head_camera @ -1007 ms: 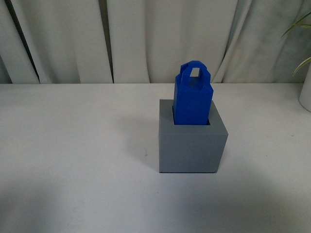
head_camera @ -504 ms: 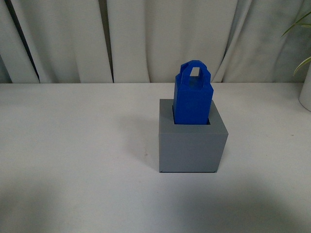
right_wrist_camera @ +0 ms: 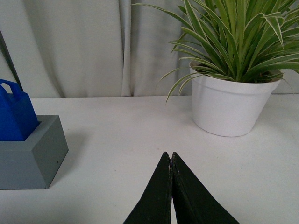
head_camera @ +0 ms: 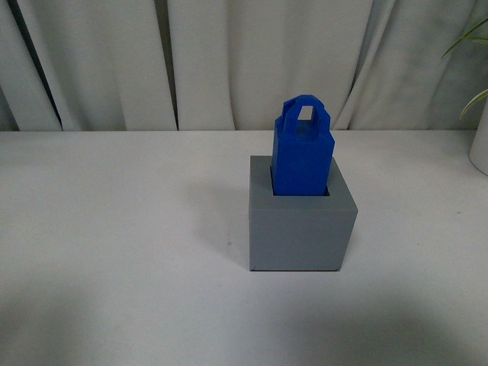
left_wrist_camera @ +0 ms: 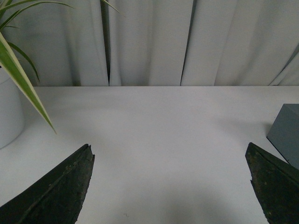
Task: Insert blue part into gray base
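Your blue part (head_camera: 303,156) stands upright in the gray base (head_camera: 302,225); left gripper (left_wrist_camera: 170,186) spread empty, right gripper (right_wrist_camera: 171,161) pressed together, empty.

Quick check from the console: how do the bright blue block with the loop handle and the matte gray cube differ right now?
The bright blue block with the loop handle is narrower than the matte gray cube. The blue block tapers to a handle with a hole; the gray cube has flat sides and a square recess on top. The blue block stands upright in that recess, most of it above the rim, while the gray cube rests on the white table. Both look matte and square-sectioned.
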Controlling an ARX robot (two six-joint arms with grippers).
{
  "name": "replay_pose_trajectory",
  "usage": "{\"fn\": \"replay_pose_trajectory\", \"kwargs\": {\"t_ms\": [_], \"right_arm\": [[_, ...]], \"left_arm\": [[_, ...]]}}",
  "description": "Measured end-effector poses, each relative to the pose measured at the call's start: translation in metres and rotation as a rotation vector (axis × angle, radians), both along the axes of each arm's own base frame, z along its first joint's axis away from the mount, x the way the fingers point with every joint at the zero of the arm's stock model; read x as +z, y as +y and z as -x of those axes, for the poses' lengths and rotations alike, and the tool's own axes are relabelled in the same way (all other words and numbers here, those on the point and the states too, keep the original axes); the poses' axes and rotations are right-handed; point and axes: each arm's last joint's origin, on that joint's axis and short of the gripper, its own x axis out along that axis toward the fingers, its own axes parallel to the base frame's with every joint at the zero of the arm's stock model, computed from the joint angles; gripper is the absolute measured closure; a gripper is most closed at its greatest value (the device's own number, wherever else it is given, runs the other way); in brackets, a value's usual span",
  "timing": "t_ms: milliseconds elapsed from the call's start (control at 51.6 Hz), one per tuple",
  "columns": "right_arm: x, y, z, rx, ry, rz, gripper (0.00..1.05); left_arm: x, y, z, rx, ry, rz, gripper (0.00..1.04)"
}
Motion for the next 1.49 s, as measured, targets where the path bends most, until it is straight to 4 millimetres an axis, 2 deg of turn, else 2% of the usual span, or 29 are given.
{"fn": "replay_pose_trajectory", "kwargs": {"t_ms": [136, 310, 891, 930, 1492], "right_arm": [[-0.0025, 0.0001, 0.0105, 0.003, 0.004, 0.0, 1.02], [-0.0027, 0.0001, 0.0106, 0.003, 0.006, 0.001, 1.02], [-0.0027, 0.0001, 0.0107, 0.003, 0.005, 0.0, 0.14], [-0.0027, 0.0001, 0.0107, 0.003, 0.005, -0.001, 0.06], [-0.0027, 0.0001, 0.0107, 0.003, 0.005, -0.001, 0.07]], "left_arm": [[0.0, 0.0, 0.0, 0.0, 0.0, 0.0, 0.06], [0.0, 0.0, 0.0, 0.0, 0.0, 0.0, 0.06], [0.0, 0.0, 0.0, 0.0, 0.0, 0.0, 0.06], [0.0, 0.0, 0.0, 0.0, 0.0, 0.0, 0.06], [0.0, 0.0, 0.0, 0.0, 0.0, 0.0, 0.06]]}}
